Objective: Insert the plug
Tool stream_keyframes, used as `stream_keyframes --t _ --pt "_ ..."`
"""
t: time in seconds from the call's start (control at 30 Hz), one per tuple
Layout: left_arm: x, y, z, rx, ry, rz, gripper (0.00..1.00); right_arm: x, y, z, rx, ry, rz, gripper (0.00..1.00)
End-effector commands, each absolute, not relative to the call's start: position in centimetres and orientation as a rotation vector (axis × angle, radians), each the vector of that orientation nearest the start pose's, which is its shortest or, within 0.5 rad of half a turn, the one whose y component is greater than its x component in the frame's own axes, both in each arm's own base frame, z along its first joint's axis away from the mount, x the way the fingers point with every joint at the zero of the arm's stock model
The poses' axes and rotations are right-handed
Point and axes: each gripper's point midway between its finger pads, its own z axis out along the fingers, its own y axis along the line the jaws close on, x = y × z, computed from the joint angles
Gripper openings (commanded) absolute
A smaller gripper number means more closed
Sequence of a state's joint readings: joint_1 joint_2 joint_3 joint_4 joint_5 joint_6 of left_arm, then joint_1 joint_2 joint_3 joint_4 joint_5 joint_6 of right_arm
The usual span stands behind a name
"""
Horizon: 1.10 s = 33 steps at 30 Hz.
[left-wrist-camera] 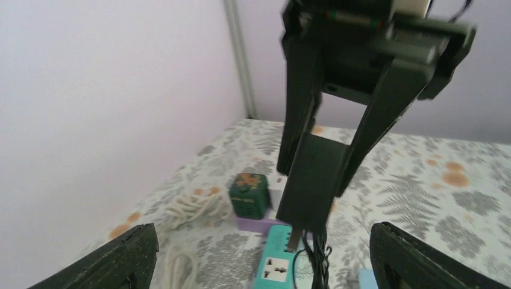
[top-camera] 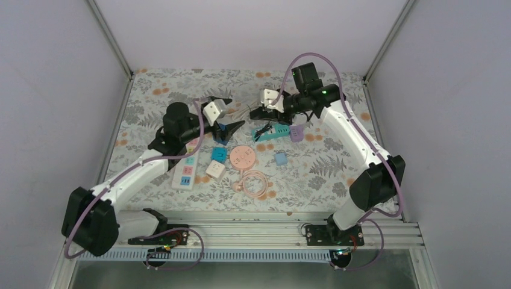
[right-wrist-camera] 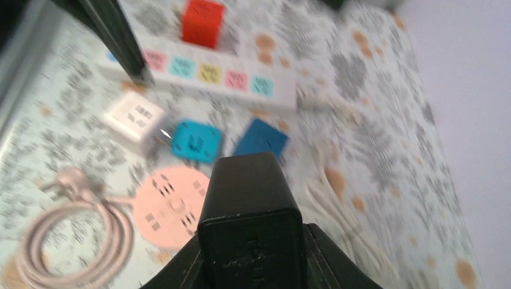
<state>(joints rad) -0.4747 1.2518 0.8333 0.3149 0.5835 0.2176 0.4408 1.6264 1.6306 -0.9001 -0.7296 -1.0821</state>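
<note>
One small tilt spoils this: my right gripper (left-wrist-camera: 314, 174) clamps the black plug (left-wrist-camera: 306, 205) high above the teal strip (left-wrist-camera: 272, 265), far and right of centre. A skewed entry could jam or shove the unheld strip along the tabletop (left-wrist-camera: 422, 198). Left gripper (top-camera: 229, 114) hangs open.

On the bench (top-camera: 337, 174), a long power strip (top-camera: 185, 170) lies at the left. Just right of it, the rear cube adapter (top-camera: 218, 155) sits behind the front cube adapter (top-camera: 215, 170). Right of both is a round socket hub (top-camera: 243, 156), with a coiled cable (top-camera: 254, 183) before it and a lone cube (top-camera: 280, 158) to its right. Behind the hub lies a short power strip (top-camera: 275, 133), an adapter block (top-camera: 296, 133) at its right end.
</note>
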Motion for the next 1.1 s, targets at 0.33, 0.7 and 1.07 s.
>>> stream_keyframes --t 0.33,0.7,1.07 --pt "32.1 -17.6 33.6 0.334 1.553 -0.504 0.88 38.6 19.9 19.3 -1.696 1.939 0.062 0.03" --pt "29.6 -15.5 36.7 0.306 1.531 -0.466 0.88 41.4 21.1 12.7 -1.800 2.038 0.091 0.03" --pt "29.1 -15.2 36.4 0.321 1.538 -0.448 0.88 42.9 22.1 11.3 -1.898 1.983 0.086 0.03"
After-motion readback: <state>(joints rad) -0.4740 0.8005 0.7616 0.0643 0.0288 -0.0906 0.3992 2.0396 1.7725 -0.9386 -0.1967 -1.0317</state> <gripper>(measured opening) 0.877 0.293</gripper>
